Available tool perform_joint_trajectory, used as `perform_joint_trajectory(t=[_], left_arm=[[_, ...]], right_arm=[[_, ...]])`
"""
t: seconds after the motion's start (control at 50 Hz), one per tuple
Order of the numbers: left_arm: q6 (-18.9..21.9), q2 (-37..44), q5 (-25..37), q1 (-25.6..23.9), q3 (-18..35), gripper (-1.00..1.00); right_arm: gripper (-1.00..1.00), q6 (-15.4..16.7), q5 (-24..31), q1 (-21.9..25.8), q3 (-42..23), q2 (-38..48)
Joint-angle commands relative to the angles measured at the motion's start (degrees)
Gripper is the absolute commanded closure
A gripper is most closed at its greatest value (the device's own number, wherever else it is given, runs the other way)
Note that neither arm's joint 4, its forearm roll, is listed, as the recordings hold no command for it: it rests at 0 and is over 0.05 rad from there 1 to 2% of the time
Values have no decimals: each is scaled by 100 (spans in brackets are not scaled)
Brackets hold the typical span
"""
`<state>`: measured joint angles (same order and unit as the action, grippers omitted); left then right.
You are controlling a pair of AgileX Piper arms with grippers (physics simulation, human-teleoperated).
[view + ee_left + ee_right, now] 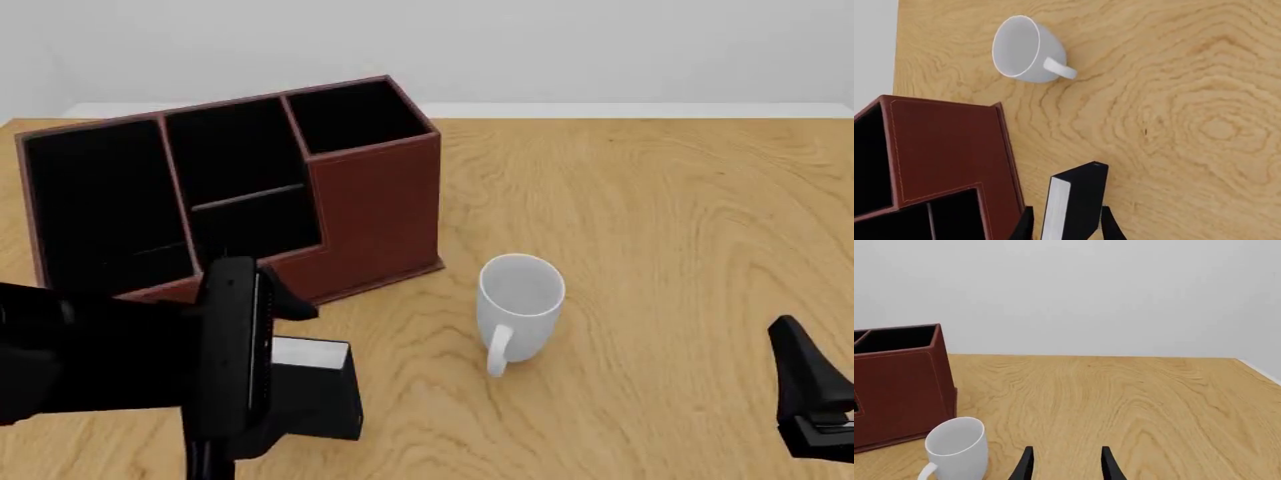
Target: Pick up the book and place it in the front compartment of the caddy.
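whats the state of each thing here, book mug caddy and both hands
book: upright between the left hand's fingers, beside the caddy, not yet in it
mug: upright on the table, empty, untouched
caddy: upright, visible cells empty
left hand: shut on the book
right hand: open, holding nothing, away from the mug

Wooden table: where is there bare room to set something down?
Bare wooden table lies right of the white ceramic mug, out past the right gripper. Crowded: the reddish-brown leather-look caddy, left gripper and thick black hardcover book.
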<state>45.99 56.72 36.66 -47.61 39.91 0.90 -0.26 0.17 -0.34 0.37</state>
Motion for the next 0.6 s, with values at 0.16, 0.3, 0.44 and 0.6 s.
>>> perform_joint_trajectory(t=[0.16,0.3,0.44,0.6], left_arm=[[56,148,-135,240,-12,-100],[24,251,-282,280,-50,-100],[-22,321,-478,242,-158,-100],[-56,402,-603,242,-232,-100]], right_arm=[[-100,0,0,0,0,0],[-100,1,0,0,0,0],[-100,0,0,1,0,2],[-100,1,0,0,0,0]])
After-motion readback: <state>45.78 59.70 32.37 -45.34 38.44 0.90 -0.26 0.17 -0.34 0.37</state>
